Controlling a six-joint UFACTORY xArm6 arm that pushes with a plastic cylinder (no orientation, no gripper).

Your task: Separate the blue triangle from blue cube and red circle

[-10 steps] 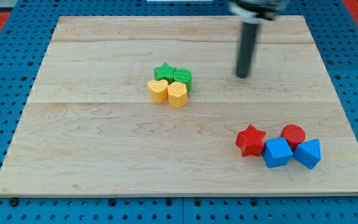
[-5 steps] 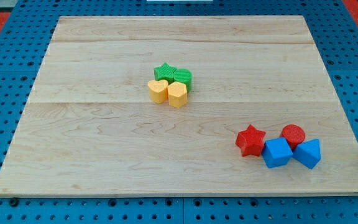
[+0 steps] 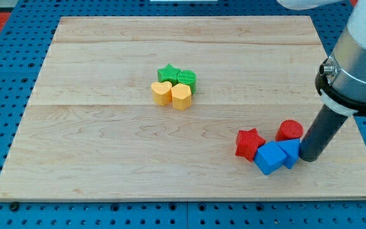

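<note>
Near the view's bottom right corner of the wooden board (image 3: 107, 159), my tip (image 3: 310, 158) stands on the surface. It is a plain dark rod end, with no jaws to spread or press together, and it holds nothing. Touching my tip on its left is the blue triangle (image 3: 291, 151), whose right edge is partly hidden behind the rod. The blue cube (image 3: 270, 158) sits against the triangle's far side, further to the left of my tip. Just up and left of my tip is the red circle (image 3: 290, 130), close to the triangle; whether they touch I cannot tell. The red star (image 3: 249, 143) lies beyond the cube, further left. Well apart, up and far to the left of my tip, a green star (image 3: 168, 72), a green block (image 3: 187, 79), a yellow heart (image 3: 161, 92) and a yellow block (image 3: 181, 97) huddle together.
</note>
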